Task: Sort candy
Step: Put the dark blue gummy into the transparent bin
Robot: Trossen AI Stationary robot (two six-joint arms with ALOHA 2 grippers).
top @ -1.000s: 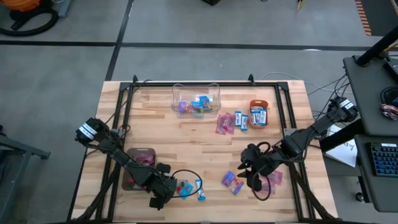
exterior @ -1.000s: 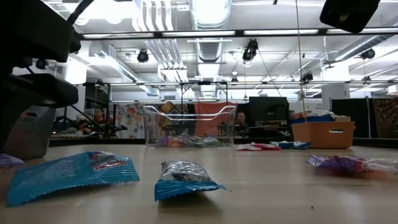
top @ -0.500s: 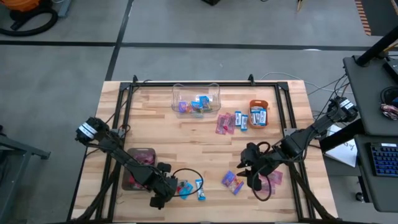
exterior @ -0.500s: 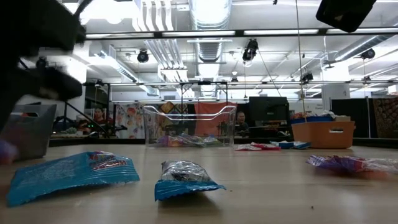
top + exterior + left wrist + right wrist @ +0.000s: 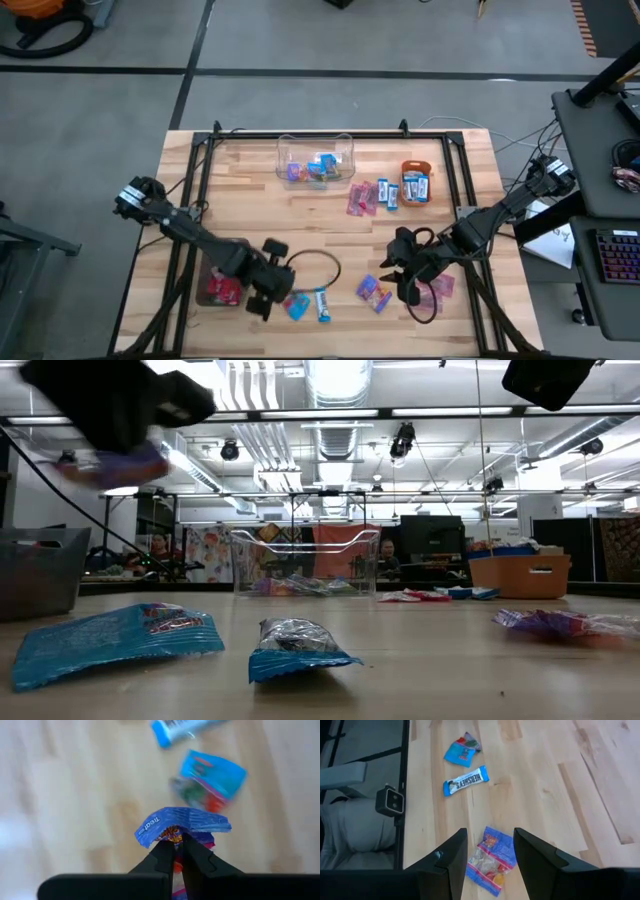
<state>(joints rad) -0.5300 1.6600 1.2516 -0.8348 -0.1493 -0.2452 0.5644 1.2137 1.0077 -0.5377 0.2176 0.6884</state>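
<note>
My left gripper point(image 5: 177, 844) is shut on a blue-purple candy packet point(image 5: 182, 824), high above the table near its front left point(image 5: 262, 300). In the low view the packet point(image 5: 115, 465) hangs blurred under the gripper. On the table below lie a teal candy point(image 5: 297, 305) and a blue-and-white bar point(image 5: 321, 304). My right gripper point(image 5: 492, 847) stands open above a purple candy point(image 5: 492, 857) at the front right, touching nothing. A pink candy point(image 5: 440, 287) lies beside it. My left gripper pinches the packet between its two fingers, at a crumpled spot near its middle point(image 5: 175, 836). The fingers come from above, slanting steeply down. The wrapper arches out past the fingertips on both sides, and the packet is lifted clear of the table.
A grey bin point(image 5: 225, 262) holding red and pink candy stands at the front left, under my left arm. A clear box point(image 5: 316, 160) with candy is at the far middle. An orange bowl point(image 5: 417, 183) and a loose candy cluster point(image 5: 365, 197) lie to its right.
My left gripper has risen from the table's near edge and swung a little toward the far right. It has taken the blue-purple packet along, which lay on the wood and now hangs clear.
</note>
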